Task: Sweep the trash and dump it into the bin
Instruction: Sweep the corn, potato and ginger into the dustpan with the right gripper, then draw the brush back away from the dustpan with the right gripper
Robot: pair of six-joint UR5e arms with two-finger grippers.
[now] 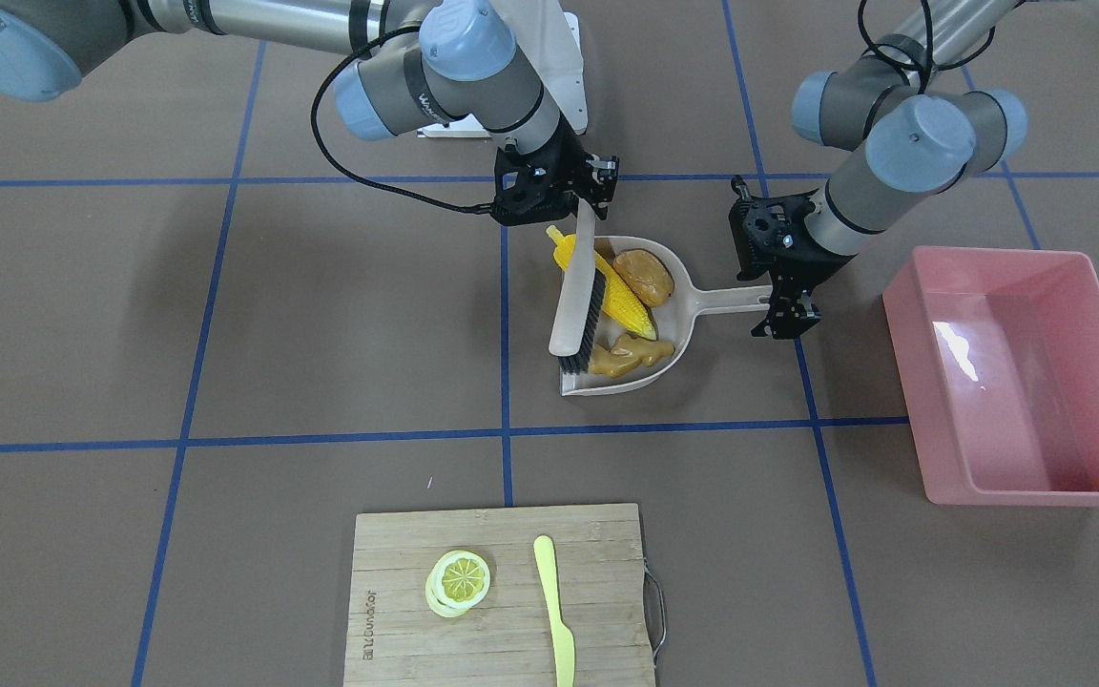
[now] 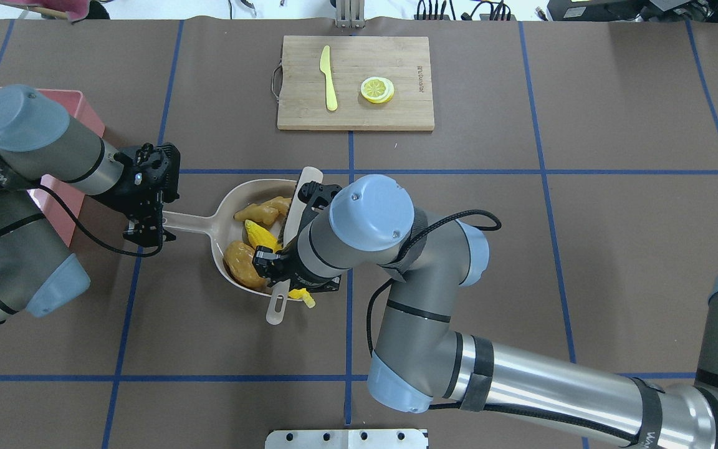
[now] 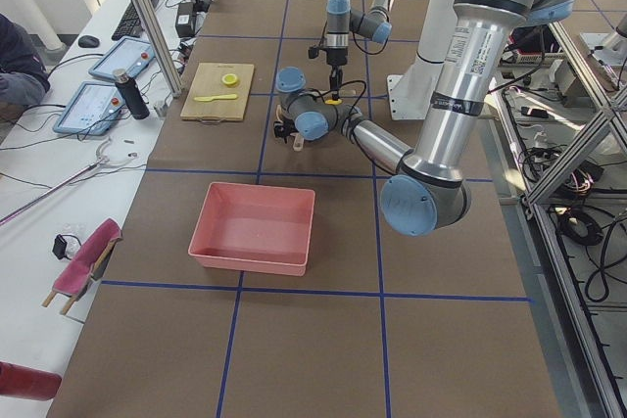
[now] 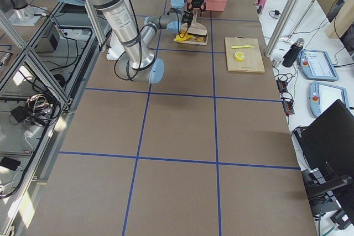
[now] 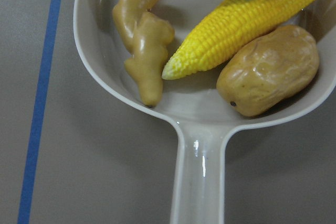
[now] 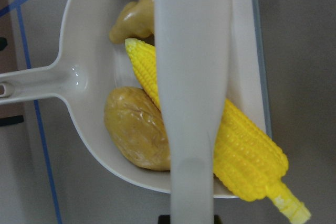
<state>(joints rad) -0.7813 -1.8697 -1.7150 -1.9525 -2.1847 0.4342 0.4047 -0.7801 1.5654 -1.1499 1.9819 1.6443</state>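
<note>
The beige dustpan (image 1: 675, 260) lies on the table and holds all the trash: the yellow corn cob (image 1: 618, 296), the brown potato chunk (image 1: 645, 275) and the tan ginger root (image 1: 633, 354). The corn's stalk end sticks out over the pan's open edge. My right gripper (image 1: 588, 196) is shut on a beige brush (image 1: 573, 301), whose dark bristles rest across the corn at the pan's mouth. My left gripper (image 1: 783, 307) is closing on the dustpan's handle (image 5: 199, 182). The pink bin (image 1: 1017, 372) stands empty beyond my left gripper, apart from the pan.
A bamboo cutting board (image 1: 397, 572) lies at the table's far side from the robot, with a lemon slice (image 1: 459, 579) and a pale yellow plastic knife (image 1: 554, 606) on it. Blue tape lines cross the brown table.
</note>
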